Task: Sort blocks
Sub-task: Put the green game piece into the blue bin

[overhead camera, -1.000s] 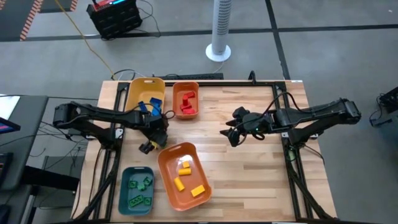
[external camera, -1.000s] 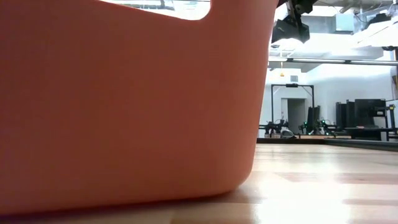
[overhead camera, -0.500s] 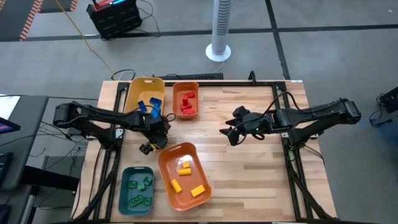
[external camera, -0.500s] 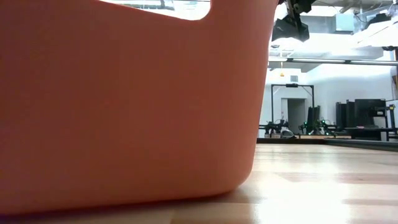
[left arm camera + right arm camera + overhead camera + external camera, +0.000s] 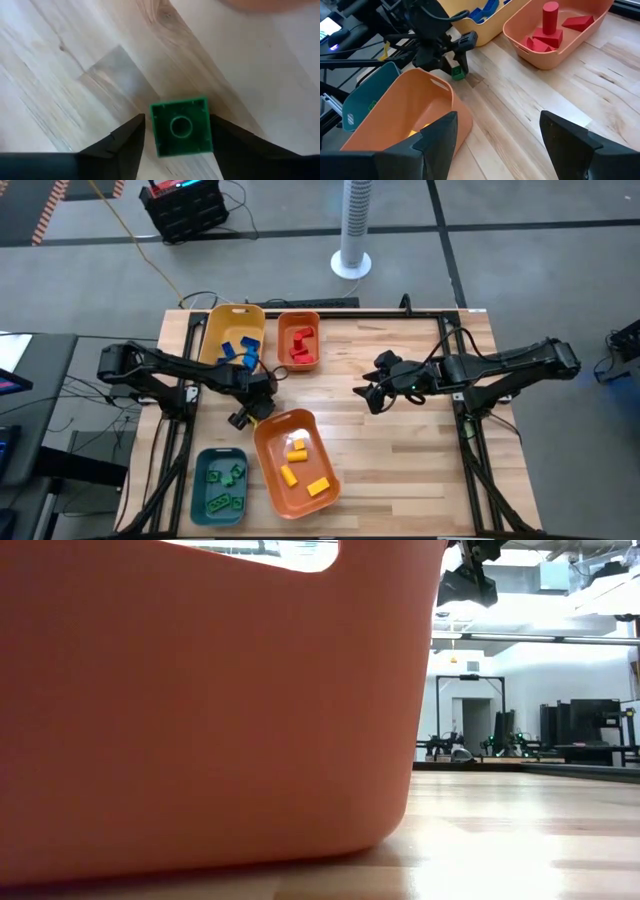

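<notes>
Found one green block (image 5: 181, 127) lying flat on the bare worktop (image 5: 400, 470), studs down, hollow underside up. Saw it just beside the rim of the big orange bin (image 5: 262, 442), on the side toward the yellow bin (image 5: 215, 320). Noted the left claw (image 5: 176, 120) lowered over it, one finger on each side: partly open, one finger about touching the block and a thin gap at the other, with the block on the wood and not lifted. Caught the same block (image 5: 457, 74) under that claw in the right wrist view.

Counted the other blocks in bins: yellow blocks (image 5: 297, 450) in the big orange bin, green ones (image 5: 225, 480) in the teal bin (image 5: 197, 480), blue ones (image 5: 240, 350) in the yellow bin, red ones (image 5: 302, 345) in the small orange bin (image 5: 283, 320).

Placed the right claw (image 5: 370, 400) over the middle of the worktop, well apart from the block, fingers spread wide and holding nothing.
</notes>
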